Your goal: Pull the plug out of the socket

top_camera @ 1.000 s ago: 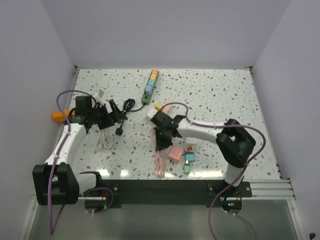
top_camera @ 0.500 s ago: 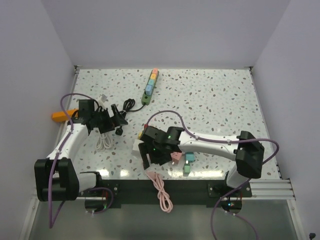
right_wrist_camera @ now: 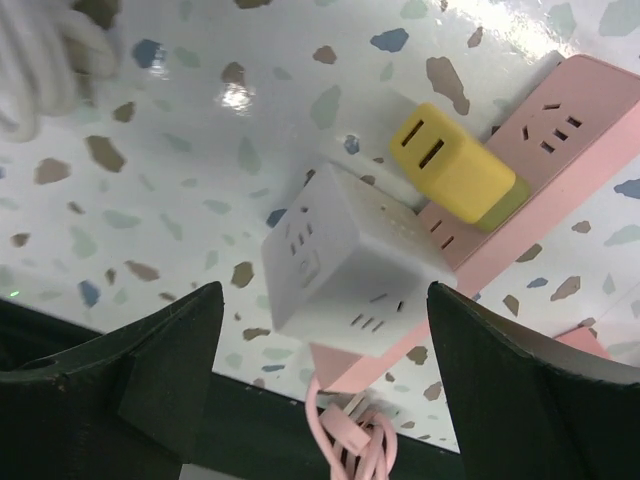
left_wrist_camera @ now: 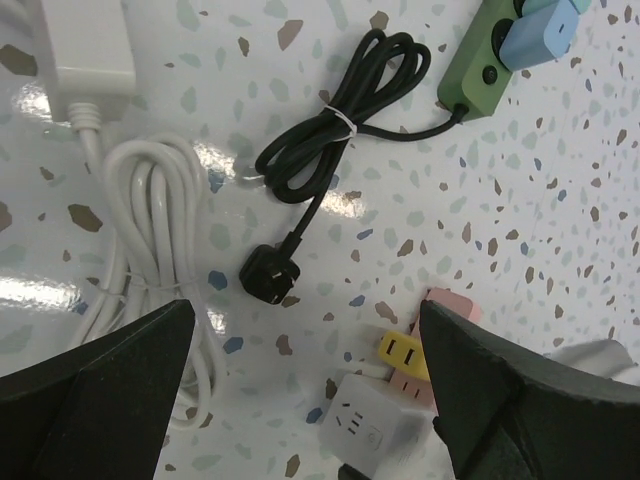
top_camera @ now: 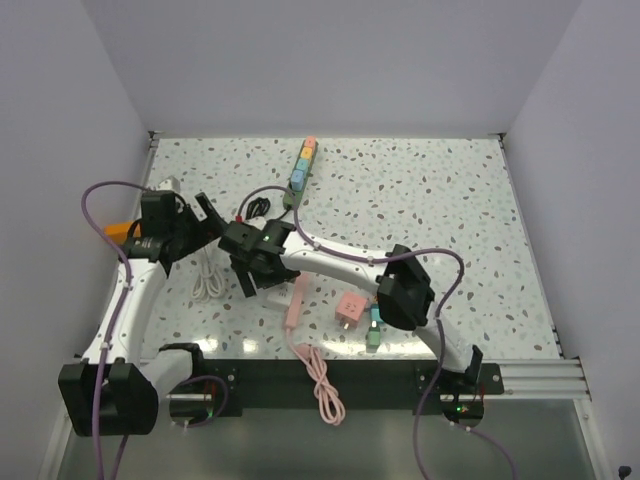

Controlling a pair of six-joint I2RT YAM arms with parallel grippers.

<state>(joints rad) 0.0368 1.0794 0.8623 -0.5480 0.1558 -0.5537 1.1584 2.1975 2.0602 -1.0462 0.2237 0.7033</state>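
The right gripper (right_wrist_camera: 325, 295) hangs low over the long pink plastic power strip (right_wrist_camera: 545, 180), jaws spread wide and holding nothing. Two things are seated in that strip: a small yellow plastic plug (right_wrist_camera: 450, 168) and, close to it, a white plastic cube adapter (right_wrist_camera: 345, 255). Right now the cube sits between the fingers, while the yellow plug lies just beyond them, toward the right-hand finger.

The left gripper (left_wrist_camera: 305, 310) is just as wide open and just as empty. It hovers nearby, and the same cluster shows at the bottom of its own view.

So this reads as the line-up before the grasp, with nothing pulled yet. The next move calls for centring on the plug, coming down, and closing on its free sides. The plug and cube stand only a little apart, so a finger will hardly fit between them. The pull should go straight out from the strip's face. The strip looks light and loose, so it would probably lift along unless the left gripper pins it down.

Room is tight. The strip lies close to the near edge of the speckled white table (top_camera: 450, 200), and its pink cable (top_camera: 322, 385) spills over that edge. On the left lie a coiled white cable (left_wrist_camera: 150, 200) and a black cable with a round plug (left_wrist_camera: 270, 272), and both arms crowd that corner. The right half of the table looks far less cluttered.
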